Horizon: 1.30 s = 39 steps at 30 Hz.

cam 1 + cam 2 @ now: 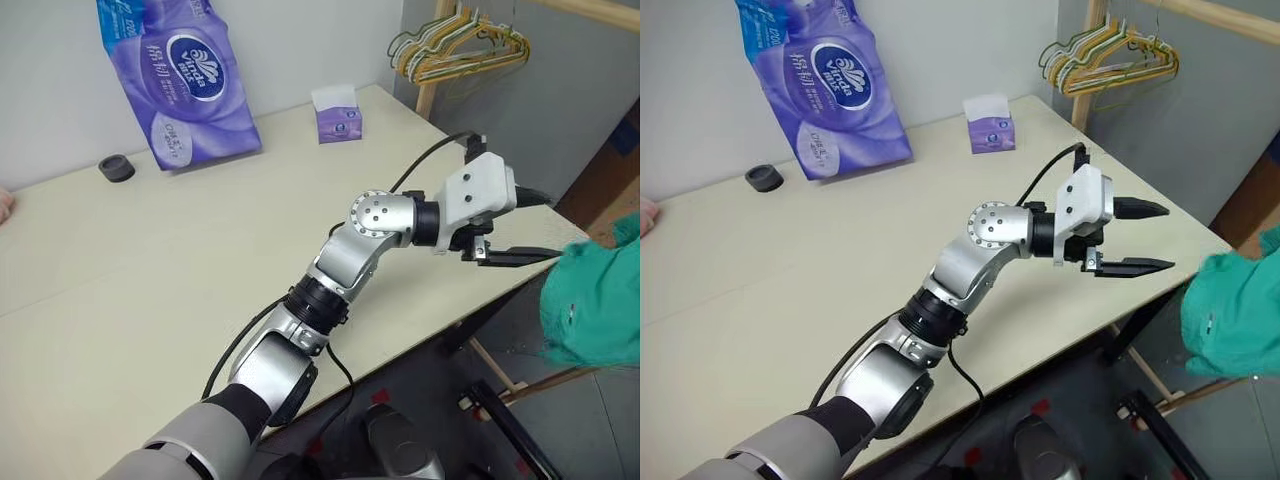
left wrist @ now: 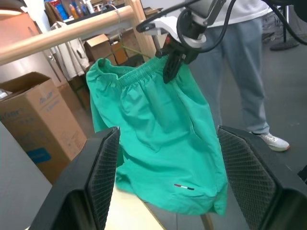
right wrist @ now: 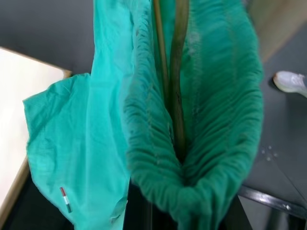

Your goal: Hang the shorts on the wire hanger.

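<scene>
The teal-green shorts [image 2: 163, 139] hang off the table's right edge [image 1: 595, 300], waistband up and a small mark near one hem. My right gripper [image 2: 170, 72] is shut on the gathered waistband from above. Two thin olive wires of the wire hanger [image 3: 178, 96] run through the waistband opening in the right wrist view. A thin wire hook [image 2: 116, 19] curves up by the wooden bar. My left gripper [image 1: 1140, 238] reaches over the table's right edge, open, its fingers pointing at the shorts and a short gap away from the cloth.
A cream table [image 1: 150, 270] carries a purple tissue pack [image 1: 180, 80], a small tissue box [image 1: 337, 112] and a black round object [image 1: 117, 168]. Coloured hangers [image 1: 460, 45] hang on a wooden rack at the back right. A person [image 2: 240, 62] stands behind the shorts. Cardboard boxes [image 2: 33, 124] stand nearby.
</scene>
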Tool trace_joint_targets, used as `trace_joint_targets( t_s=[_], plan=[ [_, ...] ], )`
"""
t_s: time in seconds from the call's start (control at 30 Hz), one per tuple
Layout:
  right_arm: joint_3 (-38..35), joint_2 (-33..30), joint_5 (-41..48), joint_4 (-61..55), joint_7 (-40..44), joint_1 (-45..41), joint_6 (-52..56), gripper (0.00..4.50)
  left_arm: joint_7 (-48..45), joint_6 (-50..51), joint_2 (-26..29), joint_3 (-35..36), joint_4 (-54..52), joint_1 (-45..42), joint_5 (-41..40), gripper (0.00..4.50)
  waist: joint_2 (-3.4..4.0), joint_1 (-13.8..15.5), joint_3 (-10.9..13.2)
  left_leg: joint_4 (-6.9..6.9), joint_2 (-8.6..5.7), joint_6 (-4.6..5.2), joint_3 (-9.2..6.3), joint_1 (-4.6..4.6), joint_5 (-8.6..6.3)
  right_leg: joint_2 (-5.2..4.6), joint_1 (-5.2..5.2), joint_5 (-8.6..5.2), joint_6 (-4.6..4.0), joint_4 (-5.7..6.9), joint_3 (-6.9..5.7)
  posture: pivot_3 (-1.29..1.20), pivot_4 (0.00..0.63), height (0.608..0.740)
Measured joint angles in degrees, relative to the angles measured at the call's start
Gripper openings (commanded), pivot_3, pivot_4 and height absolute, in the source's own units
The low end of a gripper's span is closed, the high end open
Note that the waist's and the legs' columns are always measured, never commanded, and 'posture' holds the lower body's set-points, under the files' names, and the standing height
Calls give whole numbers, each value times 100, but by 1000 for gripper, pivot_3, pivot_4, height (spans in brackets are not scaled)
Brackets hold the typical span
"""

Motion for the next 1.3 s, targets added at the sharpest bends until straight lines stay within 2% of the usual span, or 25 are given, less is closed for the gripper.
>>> trace_joint_targets(
  t_s=[0.17,0.47,0.63,0.87,0.97,1.2,1.3],
  plan=[
    [319,-36,-524,228,775,-166,-66,0,-80,162,-88,0,-1,-71,-101,3420,-4,7,5,2,0,0,11,3,-8,0,0,1,8,-1,14,-434,193,740],
    [314,43,-1070,15,1249,-359,182,0,-136,256,-142,3,51,-378,-235,3420,-4,-6,5,3,1,4,38,9,-20,1,-4,-1,18,-2,44,-446,186,740],
    [35,180,-1379,-364,1227,-374,406,1366,-139,147,-148,3,225,-422,-242,3444,-3,-19,5,3,1,9,54,14,-26,0,-7,1,26,0,60,-459,177,740],
    [-867,547,-1726,-1339,985,-506,1219,3647,-145,77,-153,2,237,-440,-244,3444,-3,-20,5,3,3,7,55,12,-28,2,-11,1,27,0,62,-476,169,740],
    [-1320,649,-1734,-1820,900,-167,1227,4487,-149,33,-156,-3,245,-443,-248,3444,-2,-25,5,3,3,10,56,10,-34,2,-13,-2,31,-2,64,-478,166,740],
    [-1896,698,-1796,-4090,934,868,1230,4487,-171,-10,-154,-4,314,-443,-245,3444,-1,-65,4,4,5,9,64,4,-41,3,-25,-6,38,2,70,-462,160,740],
    [-1975,740,-1897,-4971,907,942,1227,4487,-207,-7,-152,-10,336,-443,-244,3444,-2,-100,4,4,4,9,63,2,-41,3,-27,-5,39,2,69,-452,153,740]
  ],
)
